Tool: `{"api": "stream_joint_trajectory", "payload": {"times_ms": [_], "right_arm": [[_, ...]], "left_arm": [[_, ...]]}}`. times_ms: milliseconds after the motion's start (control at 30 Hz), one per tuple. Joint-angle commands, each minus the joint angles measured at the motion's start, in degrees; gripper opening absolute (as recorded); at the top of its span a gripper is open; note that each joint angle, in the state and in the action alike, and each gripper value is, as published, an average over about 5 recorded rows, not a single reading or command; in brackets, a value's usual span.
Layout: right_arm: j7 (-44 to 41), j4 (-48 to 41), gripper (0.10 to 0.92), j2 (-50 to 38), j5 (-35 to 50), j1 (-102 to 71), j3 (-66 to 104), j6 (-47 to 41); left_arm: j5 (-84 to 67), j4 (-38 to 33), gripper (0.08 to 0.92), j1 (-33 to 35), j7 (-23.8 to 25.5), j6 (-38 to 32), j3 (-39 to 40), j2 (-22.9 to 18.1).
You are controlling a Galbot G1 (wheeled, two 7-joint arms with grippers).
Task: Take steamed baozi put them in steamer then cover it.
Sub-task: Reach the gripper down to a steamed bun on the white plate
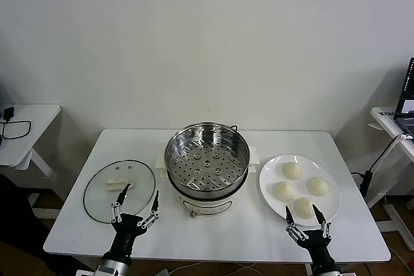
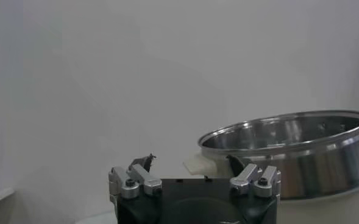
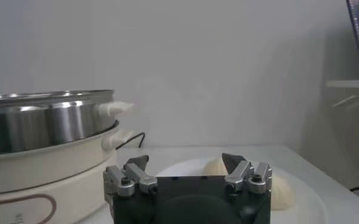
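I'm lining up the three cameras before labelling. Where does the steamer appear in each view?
Head view: the steamer stands at table centre, between the cover and the plate of baozi.
Left wrist view: its steel wall fills the picture's right side, beyond the open left gripper.
Right wrist view: it fills the picture's left, beside the open right gripper.
Shared landmark: its cream-white side handles.

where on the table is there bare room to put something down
Bare strips: along the back edge of the table behind the glass lid, and the front edge between the left gripper and right gripper. Crowded: the steamer mid-table, and the plate of baozi on the right.
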Motion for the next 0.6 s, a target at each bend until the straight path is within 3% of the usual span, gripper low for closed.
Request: {"api": "stream_joint_trajectory", "payload": {"times_ms": [33, 367, 600], "right_arm": [[2.5, 0.3, 0.823, 0.3, -1.3, 0.1, 0.1, -1.0], [8.5, -2.0, 0.823, -6.8, 11.5, 20.6, -2.2, -12.7], [8.8, -14.8, 0.823, -13.9, 19.3, 42.2, -12.9, -16.2]], "left_arm": [[-0.1, -0.4, 0.823, 0.2, 0.0, -0.1, 0.0, 0.0], [0.9, -2.8, 0.823, 1.0, -0.3, -0.9, 0.5, -0.7], [1.6, -4.4, 0.823, 1.8, -0.6, -0.9, 0.5, -1.0]]}}
